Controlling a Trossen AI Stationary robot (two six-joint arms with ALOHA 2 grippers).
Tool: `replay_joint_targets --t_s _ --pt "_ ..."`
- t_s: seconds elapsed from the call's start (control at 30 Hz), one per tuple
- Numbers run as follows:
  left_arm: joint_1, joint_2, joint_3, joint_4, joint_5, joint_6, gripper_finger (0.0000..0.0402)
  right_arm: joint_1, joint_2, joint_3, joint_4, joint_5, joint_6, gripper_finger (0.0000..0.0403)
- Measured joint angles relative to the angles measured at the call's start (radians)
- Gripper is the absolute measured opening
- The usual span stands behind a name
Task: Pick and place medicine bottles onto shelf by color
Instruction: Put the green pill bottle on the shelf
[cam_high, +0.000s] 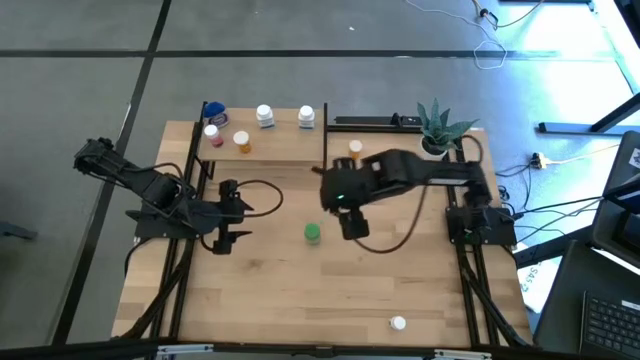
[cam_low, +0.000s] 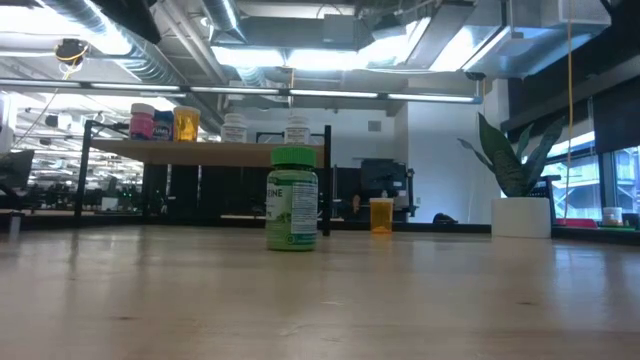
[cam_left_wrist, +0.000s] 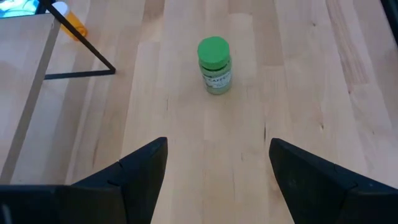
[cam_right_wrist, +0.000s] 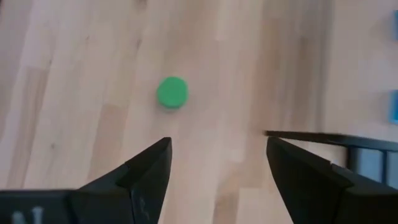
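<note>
Just beside right hand (cam_high: 352, 224) stands green bottle (cam_high: 313, 233).

The green bottle (cam_low: 292, 198) carries a white label with dark print, and only the letters "INE" at the end of a word can be read on it. This bottle stands in front of the open left gripper (cam_left_wrist: 214, 168). The smaller print below stays unreadable.

One bottle (cam_high: 313, 233) stands on the table (cam_high: 300, 300) between both arms, five bottles (cam_high: 264, 116) on the shelf (cam_high: 270, 148) behind.
</note>
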Motion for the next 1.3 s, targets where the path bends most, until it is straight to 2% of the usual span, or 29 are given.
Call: replay_joint_targets --t_s 0.1,0.3,0.73,1.03,1.1,1.23,1.3 --pt "0.021 0.025 0.000 0.028 -0.001 0.027 0.0276 0.003 -0.049 0.000 -0.002 0.042 0.013 0.0262" --pt "0.057 0.090 0.000 0.149 0.010 0.099 0.0276 0.009 -0.113 0.000 0.005 0.049 0.022 0.0262" --pt "0.150 0.327 0.001 0.345 0.099 0.102 0.0276 0.012 -0.133 0.000 -0.047 0.047 -0.002 0.0262" --pt "0.194 0.434 0.001 0.496 0.141 0.102 0.0276 0.014 -0.133 0.000 -0.075 0.028 0.035 0.0262" --pt "0.198 0.448 0.000 0.497 0.142 0.096 0.0276 0.014 -0.133 0.000 -0.078 -0.015 -0.001 0.0262" --pt "0.198 0.474 0.000 0.502 0.141 0.078 0.0276 0.015 -0.133 0.000 -0.076 -0.182 -0.064 0.0262" --pt "0.198 0.475 0.000 0.503 0.141 0.078 0.0276 0.016 -0.133 0.000 -0.076 -0.218 -0.074 0.0262"
